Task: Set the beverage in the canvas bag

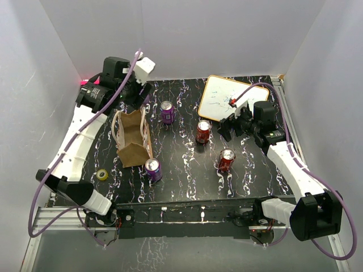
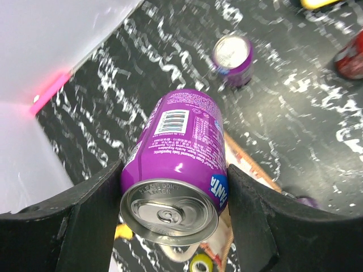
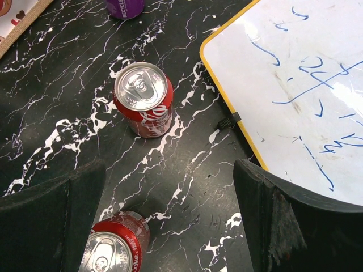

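My left gripper (image 2: 173, 204) is shut on a purple Fanta can (image 2: 176, 153), held tilted with its silver top toward the camera. Below it shows the rim of the tan canvas bag (image 2: 252, 170). From above, the left gripper (image 1: 135, 93) hangs over the far end of the canvas bag (image 1: 131, 141), which stands upright with its pale handles up. The held can is hidden there. My right gripper (image 1: 227, 129) is open and empty above the table, near two red cans (image 3: 143, 99) (image 3: 110, 249).
Loose cans stand on the black marbled table: purple ones (image 1: 167, 111) (image 1: 152, 169) and red ones (image 1: 203, 131) (image 1: 226, 160). A yellow-framed whiteboard (image 1: 229, 97) lies at the back right. A yellow tape roll (image 1: 102, 174) sits left of the bag. White walls close three sides.
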You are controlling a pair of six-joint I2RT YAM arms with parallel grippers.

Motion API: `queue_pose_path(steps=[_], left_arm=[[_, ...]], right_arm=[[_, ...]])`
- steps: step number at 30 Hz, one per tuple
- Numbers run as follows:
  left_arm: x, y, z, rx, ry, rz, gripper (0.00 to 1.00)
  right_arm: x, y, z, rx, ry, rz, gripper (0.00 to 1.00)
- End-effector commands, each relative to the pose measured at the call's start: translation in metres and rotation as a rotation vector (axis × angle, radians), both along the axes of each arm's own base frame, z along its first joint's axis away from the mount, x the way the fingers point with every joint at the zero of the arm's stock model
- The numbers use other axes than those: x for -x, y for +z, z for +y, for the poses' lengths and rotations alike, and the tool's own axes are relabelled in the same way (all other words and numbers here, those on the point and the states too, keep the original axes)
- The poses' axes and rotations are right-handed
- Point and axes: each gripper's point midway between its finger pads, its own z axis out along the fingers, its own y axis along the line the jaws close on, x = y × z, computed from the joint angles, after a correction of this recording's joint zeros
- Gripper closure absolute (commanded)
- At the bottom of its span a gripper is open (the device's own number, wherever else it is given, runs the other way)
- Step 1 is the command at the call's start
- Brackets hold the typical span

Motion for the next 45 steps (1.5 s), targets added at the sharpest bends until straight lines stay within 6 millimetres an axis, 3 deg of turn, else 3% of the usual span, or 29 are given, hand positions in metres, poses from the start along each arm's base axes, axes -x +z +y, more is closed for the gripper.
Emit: queue_pose_path(steps=[1, 7, 14, 23, 33, 45], left_arm=[[0.005, 0.033, 0.047, 0.014, 0.138, -0.131, 0.86], [0.014, 0.012, 0.061, -0.006, 0.141, -0.072, 0.85], [0.036, -0.007, 0.045, 0.032, 0.021, 0.013, 0.85], [0.027, -0.019, 0.064, -0.039, 0.132, 0.028, 0.86], [0.023, -0.063, 0.054, 0.004, 0.131, 0.149, 0.86], [0.022, -0.078, 0.043, -0.021, 0.046, 0.225, 0.86]], right_arm=[[-0.01, 0.019, 0.001, -0.03, 0.001, -0.068, 0.02], [-0.011, 0.017, 0.001, -0.032, 0.002, -0.062, 0.02], [-0.011, 0.016, 0.0, -0.033, -0.001, -0.059, 0.02], [-0.01, 0.016, 0.0, -0.035, 0.0, -0.063, 0.02], [-0.01, 0.017, 0.0, -0.041, 0.003, -0.061, 0.02], [-0.009, 0.015, -0.001, -0.038, 0.001, -0.07, 0.02]])
